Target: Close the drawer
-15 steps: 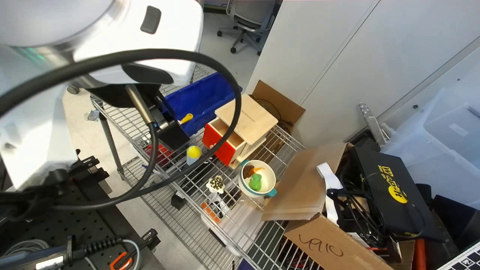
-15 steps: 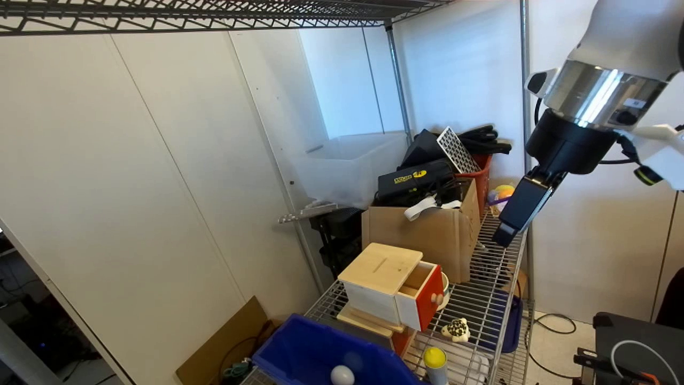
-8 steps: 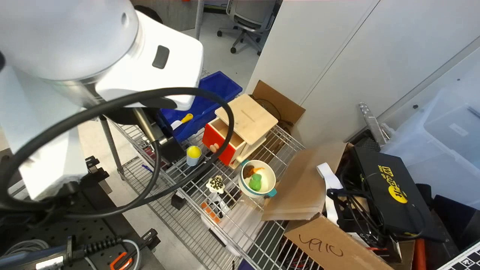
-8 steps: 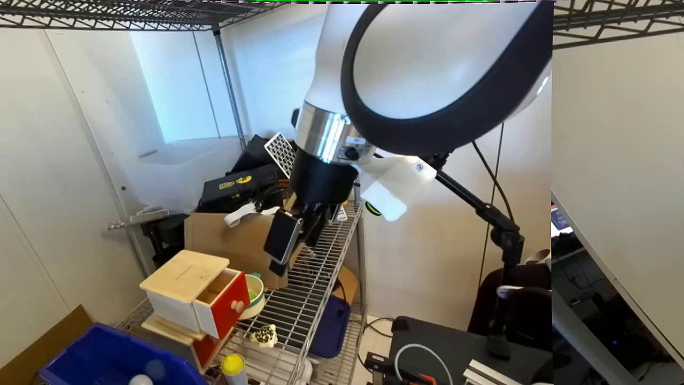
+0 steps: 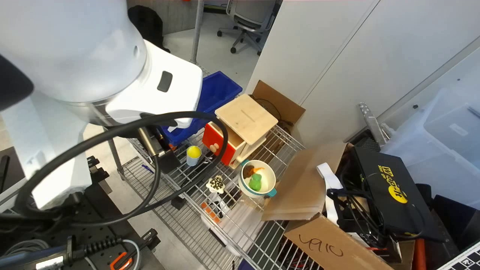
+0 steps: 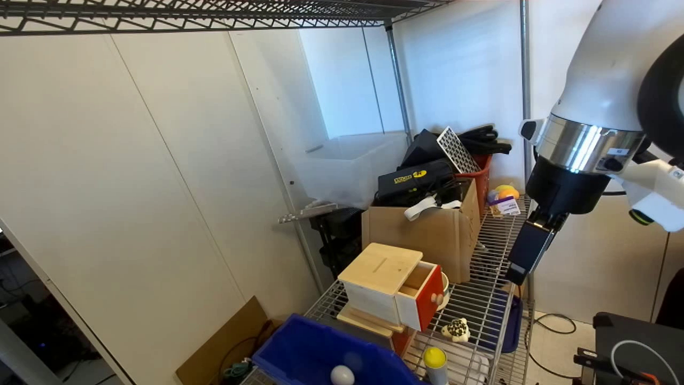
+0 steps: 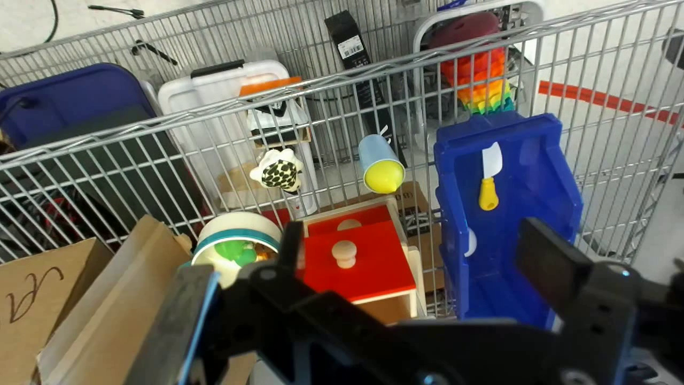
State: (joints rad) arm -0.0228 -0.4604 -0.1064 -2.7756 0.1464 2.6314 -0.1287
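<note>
The drawer (image 6: 428, 297), red-fronted with a round wooden knob, stands partly pulled out of a small light-wood cabinet (image 6: 374, 291). Its open top shows in both exterior views. From above, in the wrist view, the red drawer front (image 7: 368, 262) faces my camera, and a lower red front (image 7: 368, 216) with its own knob shows behind its upper edge. My gripper (image 7: 422, 240) is open, its fingers wide apart with nothing between them. In an exterior view the gripper (image 6: 515, 275) hangs out in front of the drawer, apart from it. The cable and the arm hide part of it elsewhere.
A blue bin (image 7: 502, 256) stands beside the cabinet. On the wire shelf (image 6: 481, 299) are a yellow-topped cup (image 5: 193, 154), a spotted figure (image 5: 216, 184) and a green-and-white bowl (image 5: 257, 178). A brown cardboard box (image 6: 417, 235) stands behind.
My arm and gripper have moved down, nearer the shelf's level. The drawer, cabinet and other things have stayed in place.
</note>
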